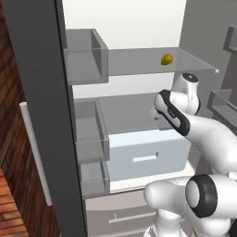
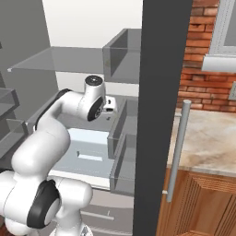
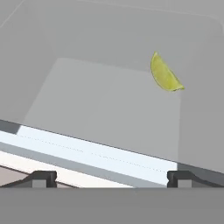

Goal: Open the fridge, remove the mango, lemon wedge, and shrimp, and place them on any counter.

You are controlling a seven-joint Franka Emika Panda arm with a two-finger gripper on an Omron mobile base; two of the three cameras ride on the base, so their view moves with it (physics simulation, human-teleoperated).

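The fridge (image 1: 37, 92) stands open, with white walls and grey shelves inside. The mango (image 1: 166, 59), a small yellow-green fruit, rests on the upper glass shelf (image 1: 139, 60). The lemon wedge (image 3: 165, 74) lies on the middle shelf (image 3: 105, 105), ahead and to the right of my gripper (image 3: 113, 179). My gripper is open, its dark fingertips (image 3: 43, 178) set wide apart with nothing between them. The hand (image 2: 109, 104) reaches into the fridge just above the middle shelf. The shrimp is out of view. The beige counter (image 2: 207, 138) lies right of the fridge door (image 2: 163, 92).
A pale drawer (image 1: 148, 152) sits under the middle shelf. Grey door bins (image 1: 88, 55) hang on the left door and more bins (image 2: 122, 50) on the right door. Silver bar handles (image 2: 177, 147) run down the doors. Brick wall (image 2: 203, 69) rises behind the counter.
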